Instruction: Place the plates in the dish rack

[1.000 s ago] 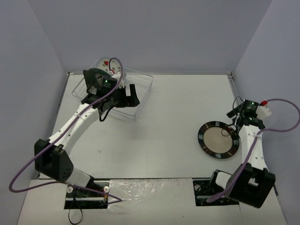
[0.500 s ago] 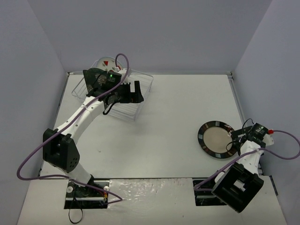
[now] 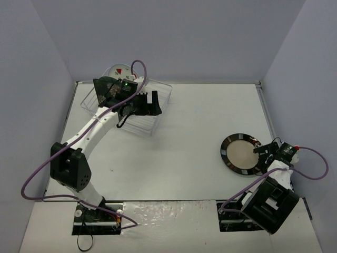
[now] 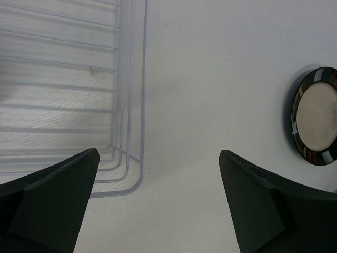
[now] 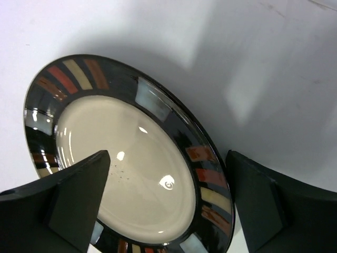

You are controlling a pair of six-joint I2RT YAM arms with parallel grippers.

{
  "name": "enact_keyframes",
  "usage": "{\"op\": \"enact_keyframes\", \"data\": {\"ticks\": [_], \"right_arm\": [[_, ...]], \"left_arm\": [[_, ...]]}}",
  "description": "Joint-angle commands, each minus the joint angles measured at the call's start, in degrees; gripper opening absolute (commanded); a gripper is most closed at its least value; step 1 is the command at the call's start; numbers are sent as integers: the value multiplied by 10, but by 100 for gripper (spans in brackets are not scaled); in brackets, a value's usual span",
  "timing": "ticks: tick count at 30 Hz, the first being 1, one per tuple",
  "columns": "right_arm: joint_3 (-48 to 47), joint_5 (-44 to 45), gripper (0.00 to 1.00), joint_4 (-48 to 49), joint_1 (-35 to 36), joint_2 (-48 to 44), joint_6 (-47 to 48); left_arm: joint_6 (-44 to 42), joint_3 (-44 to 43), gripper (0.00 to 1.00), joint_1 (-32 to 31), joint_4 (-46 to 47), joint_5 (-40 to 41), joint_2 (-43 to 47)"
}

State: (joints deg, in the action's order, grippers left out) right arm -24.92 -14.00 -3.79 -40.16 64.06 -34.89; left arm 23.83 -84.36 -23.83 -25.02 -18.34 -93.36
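The dark-rimmed plate with a beige centre (image 3: 241,154) lies flat on the table at the right, and also shows in the right wrist view (image 5: 126,168) and the left wrist view (image 4: 316,116). My right gripper (image 3: 265,149) (image 5: 168,174) is open and straddles its right rim, one finger over the beige centre and one outside the rim. The clear dish rack (image 3: 160,95) (image 4: 68,95) stands at the back left. A white plate with red marks (image 3: 119,71) and a black square plate (image 3: 104,87) stand in it. My left gripper (image 3: 152,103) (image 4: 158,158) is open and empty over the rack's right end. The red plate is hidden.
Grey walls close the table at the back and on both sides. The right arm's base (image 3: 266,203) sits close to the plate's near side. Bare white table (image 3: 195,126) lies between the rack and the plate.
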Motion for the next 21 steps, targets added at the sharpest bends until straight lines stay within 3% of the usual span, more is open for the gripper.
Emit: {"op": "enact_keyframes", "data": {"ticks": [1,9,13,21], "right_arm": [[36,-54,80,32,0,31,-18],[40,-21,39,32,-7,48,-32],[44,-27,0,52,-7,48,-27],[29,-86,0,75,-6,-5,18]], "left_arm": [[-9,-35,97,0,15,3,5],[-6,-36,97,0,5,16,3],[-7,-38,97,0,7,18,6],[-10,-30,97,0,-9,35,20]]}}
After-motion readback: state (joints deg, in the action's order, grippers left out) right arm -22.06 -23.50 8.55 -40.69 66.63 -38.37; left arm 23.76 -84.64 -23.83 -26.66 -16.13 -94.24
